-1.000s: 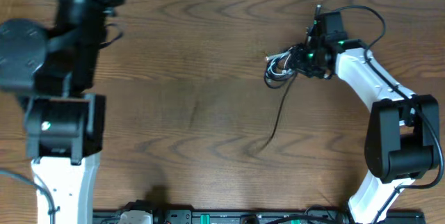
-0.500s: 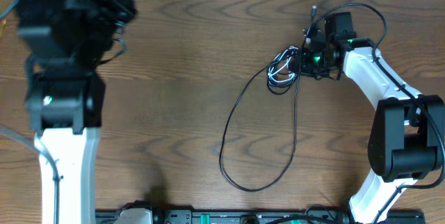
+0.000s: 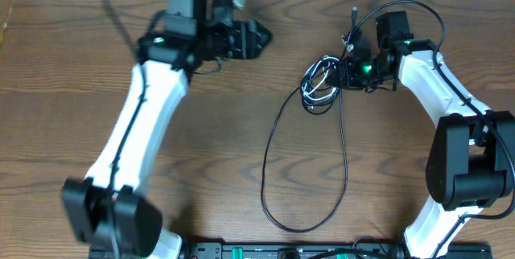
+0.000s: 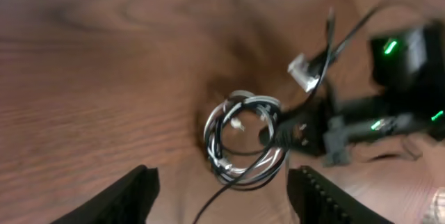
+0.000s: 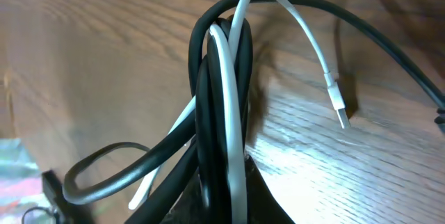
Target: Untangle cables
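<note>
The cables are bundled at the table's upper right: a white cable coiled together with a black cable, whose long loop trails toward the front edge. My right gripper is shut on the bundle. The right wrist view shows black strands and the white cable pinched between its jaws, the white plug end hanging free. My left gripper stands open, left of the bundle and apart from it. In the left wrist view, the bundle lies ahead of the open fingers.
The wooden table stretches left of and below the loop. The right arm's own thicker black cord arcs over its wrist. A black rail runs along the front edge. The white left arm crosses the table's left half.
The left arm has swung in from the left edge toward the bundle and its jaws have opened. The black cable's loop now lies spread on the table. The right gripper keeps its hold.
</note>
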Robot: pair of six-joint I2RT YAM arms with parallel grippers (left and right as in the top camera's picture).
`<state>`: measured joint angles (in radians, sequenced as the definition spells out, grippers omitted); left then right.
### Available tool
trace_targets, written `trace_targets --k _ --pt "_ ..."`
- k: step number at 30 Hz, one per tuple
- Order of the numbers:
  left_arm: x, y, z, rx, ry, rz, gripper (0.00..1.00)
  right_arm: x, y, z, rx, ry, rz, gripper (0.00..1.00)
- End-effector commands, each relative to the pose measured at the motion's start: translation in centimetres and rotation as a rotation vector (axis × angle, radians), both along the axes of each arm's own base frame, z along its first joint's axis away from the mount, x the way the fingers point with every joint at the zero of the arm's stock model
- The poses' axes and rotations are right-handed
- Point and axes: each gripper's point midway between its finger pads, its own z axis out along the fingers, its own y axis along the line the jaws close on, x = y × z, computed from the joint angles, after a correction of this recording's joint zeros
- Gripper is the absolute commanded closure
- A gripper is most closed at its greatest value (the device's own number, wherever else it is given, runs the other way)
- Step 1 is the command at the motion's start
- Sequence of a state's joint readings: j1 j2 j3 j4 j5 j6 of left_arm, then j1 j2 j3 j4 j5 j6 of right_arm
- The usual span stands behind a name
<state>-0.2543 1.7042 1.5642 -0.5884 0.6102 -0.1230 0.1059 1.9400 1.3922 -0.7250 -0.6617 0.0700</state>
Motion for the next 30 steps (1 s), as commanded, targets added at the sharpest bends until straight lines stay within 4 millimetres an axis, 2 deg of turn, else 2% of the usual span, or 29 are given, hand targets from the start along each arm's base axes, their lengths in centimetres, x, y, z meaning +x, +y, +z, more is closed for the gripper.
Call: trace_targets --k 1,6,17,26,30 --pt "-0.4 -2.4 -2.4 0.024 0.008 -0.124 0.32 0.2 0.8 1.8 0.056 -0.049 0.049 0.99" --pt "-1.6 -5.7 -6.1 0.026 0.068 -0.248 0.32 0.2 0.8 1.7 0.055 -0.054 0.054 0.99" --pt "-4.4 -7.1 -8.8 0.081 0.125 -0.353 0.32 0.1 0.8 1.7 0.054 -0.050 0.054 0.99" --pt "-4.2 -10.2 -12.2 0.086 0.116 -0.409 0.32 0.1 0.8 1.7 0.054 -0.050 0.054 0.99" --pt "-3.6 -10.8 -13.6 0.084 0.114 -0.412 0.32 0.1 0.8 1.7 0.054 -0.050 0.054 0.99"
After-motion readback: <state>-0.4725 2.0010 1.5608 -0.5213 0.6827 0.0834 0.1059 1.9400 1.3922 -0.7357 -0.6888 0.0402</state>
